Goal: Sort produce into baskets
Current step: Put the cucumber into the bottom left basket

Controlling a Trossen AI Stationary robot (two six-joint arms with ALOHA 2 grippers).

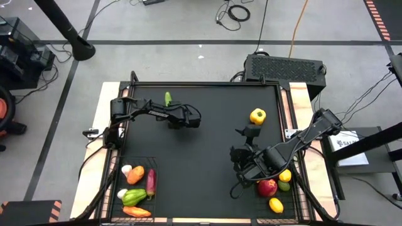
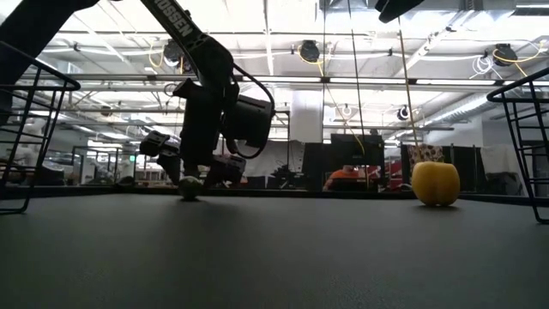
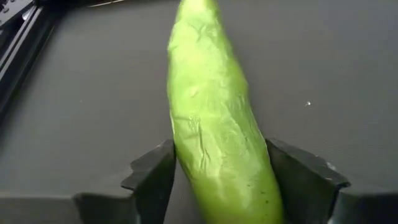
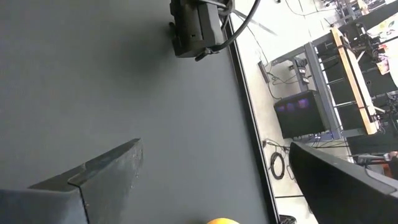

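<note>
A green cucumber [image 1: 168, 98] lies on the black table near the far edge, left of centre. My left gripper [image 1: 168, 108] is down at the cucumber's near end, with one finger on each side of it [image 3: 211, 155]. The cucumber's end [image 2: 190, 186] rests on the table. My right gripper [image 1: 245, 143] hangs open above the table at the right, near a yellow pepper [image 1: 257, 115] that stands alone on the table. The left basket [image 1: 154, 161] holds vegetables, and the right basket [image 1: 295, 210] holds an apple and lemons. My left gripper pinches the cucumber's two long sides [image 3: 186, 180] between its two fingers [image 3: 152, 180], near the end closest to the arm. The fingers slant down and lie along the cucumber, which runs away from them. The cucumber lies on the table.
The yellow pepper [image 2: 436, 183] stands at the far right of the table. Basket wires rise at both sides in the low view [image 2: 34, 94] [image 2: 523, 112]. The middle of the black tabletop [image 1: 201, 163] is bare. A black box [image 1: 286, 66] sits beyond the far edge.
</note>
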